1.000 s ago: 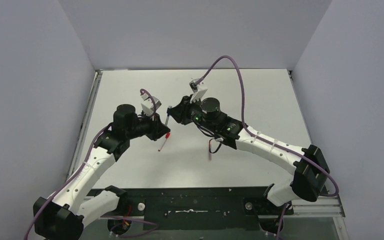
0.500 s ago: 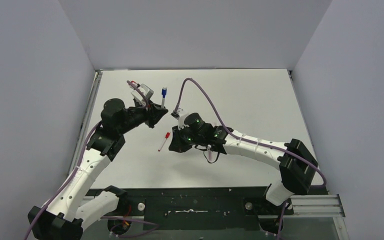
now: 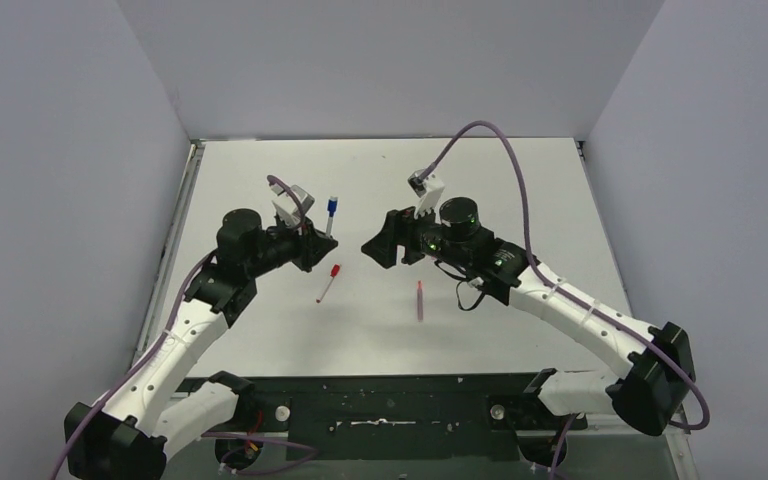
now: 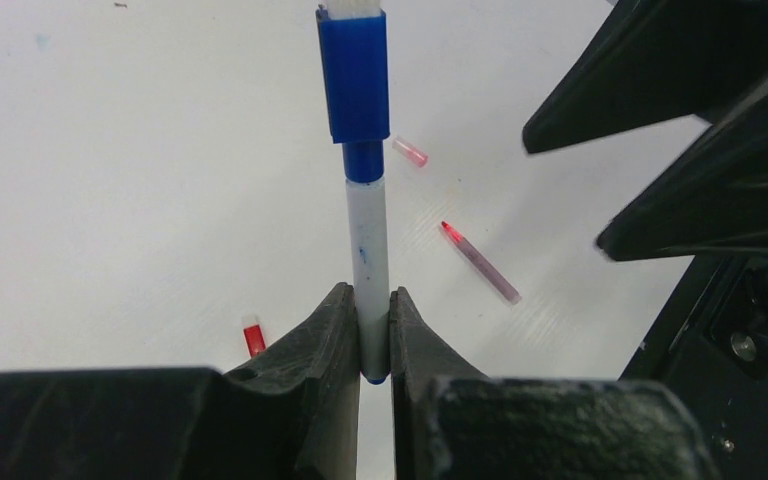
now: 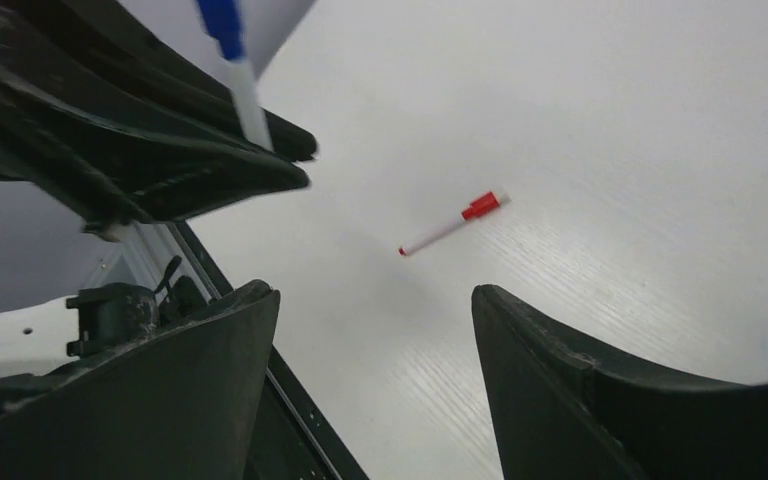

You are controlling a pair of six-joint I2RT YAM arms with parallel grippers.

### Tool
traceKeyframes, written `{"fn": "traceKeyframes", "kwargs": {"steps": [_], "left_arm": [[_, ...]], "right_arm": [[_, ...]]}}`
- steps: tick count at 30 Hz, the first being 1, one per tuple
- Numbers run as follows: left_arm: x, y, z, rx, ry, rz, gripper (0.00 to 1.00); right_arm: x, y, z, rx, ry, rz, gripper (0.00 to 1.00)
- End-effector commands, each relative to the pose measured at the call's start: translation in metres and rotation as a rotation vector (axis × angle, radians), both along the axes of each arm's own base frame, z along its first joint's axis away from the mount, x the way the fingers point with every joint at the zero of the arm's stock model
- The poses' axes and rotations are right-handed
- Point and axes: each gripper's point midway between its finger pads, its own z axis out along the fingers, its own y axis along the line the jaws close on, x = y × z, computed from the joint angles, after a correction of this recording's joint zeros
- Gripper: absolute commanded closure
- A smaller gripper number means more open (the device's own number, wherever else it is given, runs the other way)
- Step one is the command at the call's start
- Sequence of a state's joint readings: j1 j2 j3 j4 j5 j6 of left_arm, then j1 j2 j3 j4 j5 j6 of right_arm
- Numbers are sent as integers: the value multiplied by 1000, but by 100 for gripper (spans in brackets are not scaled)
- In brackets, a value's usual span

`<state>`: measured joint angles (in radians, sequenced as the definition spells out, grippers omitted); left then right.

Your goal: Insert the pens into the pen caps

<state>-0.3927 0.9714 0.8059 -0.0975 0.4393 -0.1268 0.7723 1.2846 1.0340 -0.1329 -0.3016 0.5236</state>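
Over the table (image 3: 520, 190), the left gripper (image 4: 368, 297) is clamped on the barrel of the blue-capped pen (image 4: 369, 235), whose cap end projects beyond it. The right gripper (image 5: 375, 293) faces it, jaws apart and empty. Loose on the table lie the red-capped pen (image 5: 455, 222), the pinkish-red pen (image 4: 480, 263) and the pale pink cap (image 4: 410, 152).

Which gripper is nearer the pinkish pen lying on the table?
Right. The right gripper hangs open just left of and beyond the pinkish pen; the left gripper, shut on the blue-capped pen, is farther left.

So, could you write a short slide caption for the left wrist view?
Left claw grips the blue-capped pen; pinkish pen and pale pink cap lie beyond.
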Motion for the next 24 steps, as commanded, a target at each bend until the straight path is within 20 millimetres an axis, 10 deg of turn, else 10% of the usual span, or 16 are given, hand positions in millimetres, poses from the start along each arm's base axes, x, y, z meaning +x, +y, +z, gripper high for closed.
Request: {"fn": "traceKeyframes", "kwargs": {"steps": [1, 24], "left_arm": [[-10, -3, 2, -24, -9, -33, 100], [-23, -16, 0, -41, 4, -108, 100]], "right_arm": [[3, 16, 76, 169, -199, 55, 26], [35, 67, 111, 293, -253, 137, 38]]}}
